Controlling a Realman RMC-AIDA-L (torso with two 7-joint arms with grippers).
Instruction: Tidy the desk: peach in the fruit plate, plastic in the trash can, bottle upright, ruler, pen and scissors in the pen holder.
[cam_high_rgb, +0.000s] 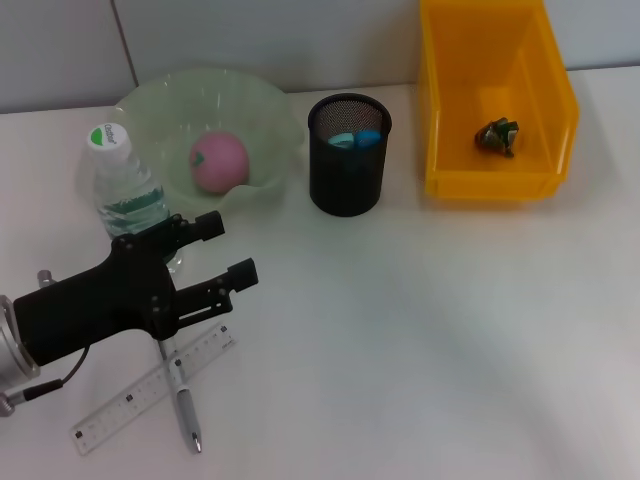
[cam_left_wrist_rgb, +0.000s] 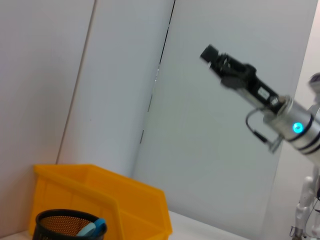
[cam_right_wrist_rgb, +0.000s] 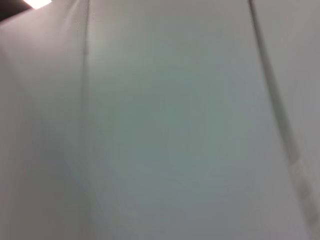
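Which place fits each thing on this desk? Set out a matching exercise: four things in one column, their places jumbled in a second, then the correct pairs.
Things
1. peach
2. crumpled plastic
3. ruler
4. bottle

Places
A. lying flat on the desk, under the pen
B. inside the yellow bin
C. standing upright beside the green plate
D. in the green plate

Pairs: 1-D, 2-B, 3-A, 4-C

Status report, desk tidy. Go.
Left tool open, empty, above ruler and pen, beside upright bottle. Right tool raised, clear of desk. Peach in plate, plastic binned. Nothing obstructing.
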